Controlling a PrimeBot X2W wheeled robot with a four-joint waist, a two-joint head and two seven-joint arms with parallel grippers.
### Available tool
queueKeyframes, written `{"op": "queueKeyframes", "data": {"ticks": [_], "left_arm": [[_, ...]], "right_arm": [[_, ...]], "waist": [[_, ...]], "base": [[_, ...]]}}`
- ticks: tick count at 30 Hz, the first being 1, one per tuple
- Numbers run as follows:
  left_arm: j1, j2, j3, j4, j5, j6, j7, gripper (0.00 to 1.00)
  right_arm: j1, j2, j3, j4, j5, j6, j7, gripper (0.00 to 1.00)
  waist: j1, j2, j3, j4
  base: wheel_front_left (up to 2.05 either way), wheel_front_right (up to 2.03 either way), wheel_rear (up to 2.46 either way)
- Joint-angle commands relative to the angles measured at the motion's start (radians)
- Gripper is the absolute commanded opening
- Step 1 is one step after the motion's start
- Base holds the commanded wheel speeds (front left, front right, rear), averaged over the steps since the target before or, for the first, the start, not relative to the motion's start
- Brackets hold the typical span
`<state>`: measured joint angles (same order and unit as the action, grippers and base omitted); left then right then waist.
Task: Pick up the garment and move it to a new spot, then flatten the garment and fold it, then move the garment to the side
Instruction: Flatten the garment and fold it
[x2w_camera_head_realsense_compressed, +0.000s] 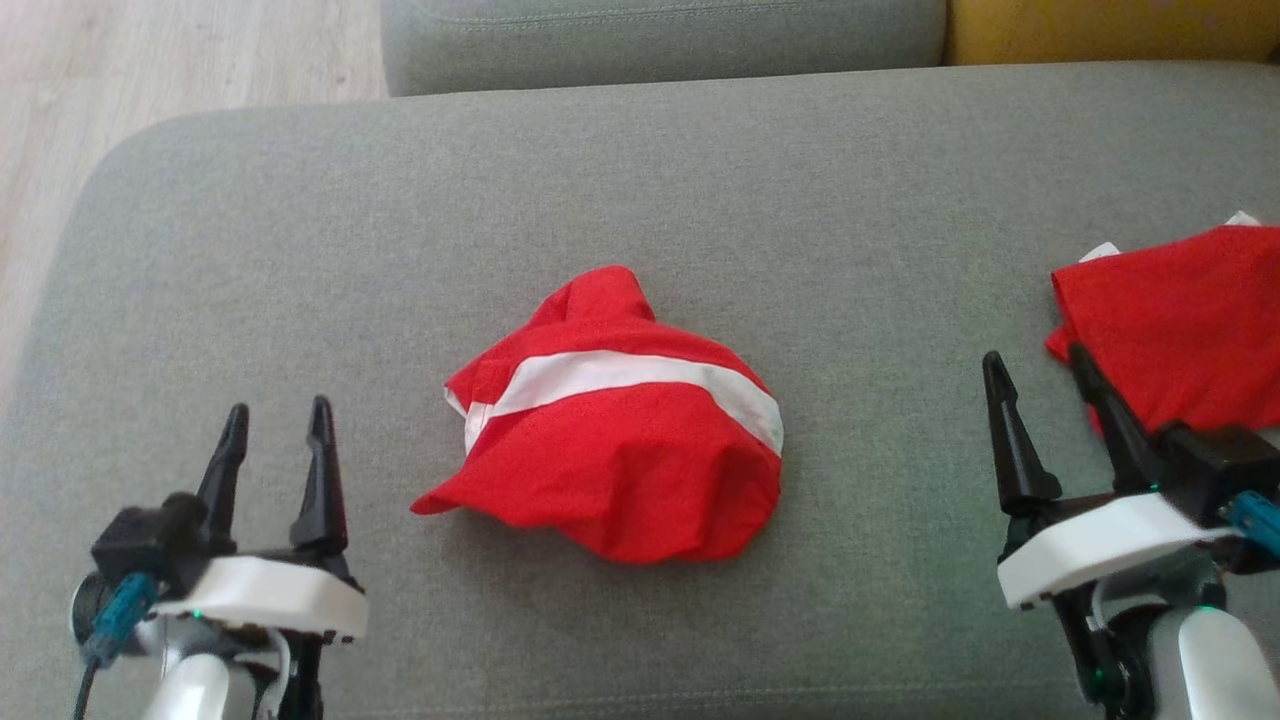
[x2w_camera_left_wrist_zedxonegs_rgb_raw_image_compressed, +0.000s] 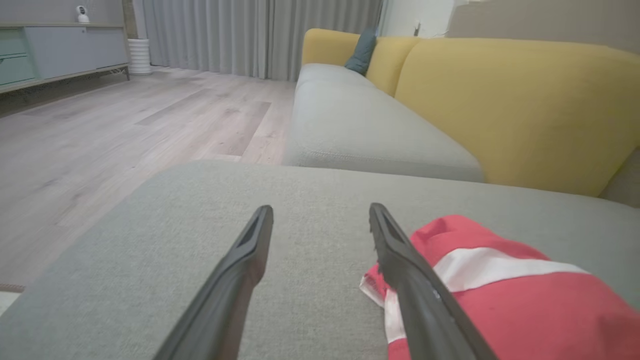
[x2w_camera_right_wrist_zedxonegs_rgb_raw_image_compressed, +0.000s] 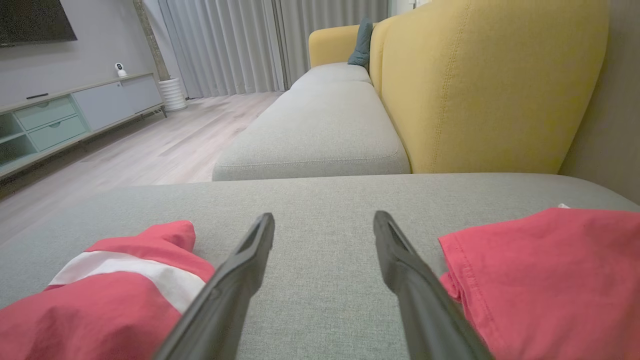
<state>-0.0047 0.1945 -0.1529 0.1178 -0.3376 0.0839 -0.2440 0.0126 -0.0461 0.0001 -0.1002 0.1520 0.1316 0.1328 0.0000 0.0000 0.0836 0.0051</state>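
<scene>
the garment (x2w_camera_head_realsense_compressed: 615, 430), crumpled red woven cloth with a white band, lies mid-seat on a grey, coarse-weave cushion (x2w_camera_head_realsense_compressed: 700, 180). the left gripper (x2w_camera_head_realsense_compressed: 279, 406) is just left of it, fingers spread, holding nothing. the right gripper (x2w_camera_head_realsense_compressed: 1035, 354) is spread too and empty, beside a flatter red cloth (x2w_camera_head_realsense_compressed: 1180, 320) at the seat's right edge. around: a yellow backrest (x2w_camera_right_wrist_zedxonegs_rgb_raw_image_compressed: 480, 85), pale wood-plank floor (x2w_camera_left_wrist_zedxonegs_rgb_raw_image_compressed: 100, 130), grey pleated curtains (x2w_camera_left_wrist_zedxonegs_rgb_raw_image_compressed: 250, 30).

A home living room; a sofa (x2w_camera_right_wrist_zedxonegs_rgb_raw_image_compressed: 475, 90) with yellow back and grey seats, long grey curtains (x2w_camera_right_wrist_zedxonegs_rgb_raw_image_compressed: 225, 45), a low media sideboard (x2w_camera_right_wrist_zedxonegs_rgb_raw_image_compressed: 65, 120) and pale wood flooring (x2w_camera_left_wrist_zedxonegs_rgb_raw_image_compressed: 100, 140) show it.
</scene>
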Motion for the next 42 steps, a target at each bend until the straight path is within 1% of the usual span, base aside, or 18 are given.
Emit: {"op": "queueKeyframes", "data": {"ticks": [1, 4, 10, 15, 26, 30, 34, 37, 40, 41, 42], "left_arm": [[-0.032, 0.018, 0.031, -0.046, -0.003, -0.004, 0.008, 1.00], [-0.021, 0.022, 0.014, -0.097, -0.008, -0.010, 0.051, 1.00], [0.007, 0.030, -0.004, -0.166, 0.000, 0.006, 0.106, 1.00], [0.014, 0.035, -0.009, -0.179, 0.006, 0.016, 0.116, 1.00], [0.010, 0.041, -0.017, -0.181, 0.007, 0.024, 0.121, 1.00], [-0.001, 0.042, -0.023, -0.186, 0.011, 0.026, 0.119, 1.00], [-0.026, 0.041, -0.035, -0.194, 0.018, 0.023, 0.119, 1.00], [-0.051, 0.037, -0.046, -0.200, 0.023, 0.020, 0.118, 1.00], [-0.067, 0.035, -0.052, -0.202, 0.025, 0.017, 0.113, 1.00], [-0.075, 0.035, -0.054, -0.199, 0.025, 0.015, 0.110, 1.00], [-0.091, 0.033, -0.058, -0.191, 0.025, 0.010, 0.101, 1.00]], "right_arm": [[-0.018, -0.004, 0.022, -0.043, -0.006, -0.001, 0.003, 1.00], [-0.013, -0.004, 0.025, -0.051, -0.009, -0.001, 0.007, 1.00], [-0.006, -0.004, 0.029, -0.060, -0.006, -0.001, 0.012, 1.00], [-0.006, -0.004, 0.027, -0.063, -0.005, -0.001, 0.015, 1.00], [-0.010, -0.004, 0.029, -0.057, -0.003, -0.001, 0.014, 1.00], [-0.009, -0.004, 0.048, -0.040, 0.001, -0.001, 0.036, 1.00], [-0.015, -0.006, 0.098, 0.014, 0.011, -0.001, 0.077, 1.00], [-0.035, -0.006, 0.155, 0.074, 0.020, -0.001, 0.089, 1.00], [-0.059, -0.005, 0.189, 0.119, 0.033, -0.001, 0.082, 1.00], [-0.072, -0.005, 0.202, 0.144, 0.039, -0.001, 0.078, 1.00], [-0.100, -0.005, 0.221, 0.195, 0.053, -0.001, 0.066, 1.00]], "waist": [[0.0000, 0.0000, -0.002, -0.001], [0.0000, 0.0000, -0.006, -0.003], [0.0000, 0.0000, -0.007, -0.009], [0.0000, 0.0000, -0.005, -0.008], [0.0000, 0.0000, 0.002, -0.007], [0.0000, 0.0000, 0.016, 0.001], [0.0000, 0.0000, 0.041, 0.019], [0.0000, 0.0000, 0.066, 0.036], [0.0000, 0.0000, 0.083, 0.047], [0.0000, 0.0000, 0.091, 0.052], [0.0000, 0.0000, 0.105, 0.063]], "base": [[0.00, 0.00, 0.00], [0.00, 0.00, 0.00], [0.00, 0.00, 0.00], [0.00, 0.00, 0.00], [0.00, 0.00, 0.00], [0.00, 0.00, 0.00], [0.00, 0.00, 0.00], [0.00, 0.00, 0.00], [0.00, 0.00, 0.00], [0.00, 0.00, 0.00], [0.00, 0.00, 0.00]]}}
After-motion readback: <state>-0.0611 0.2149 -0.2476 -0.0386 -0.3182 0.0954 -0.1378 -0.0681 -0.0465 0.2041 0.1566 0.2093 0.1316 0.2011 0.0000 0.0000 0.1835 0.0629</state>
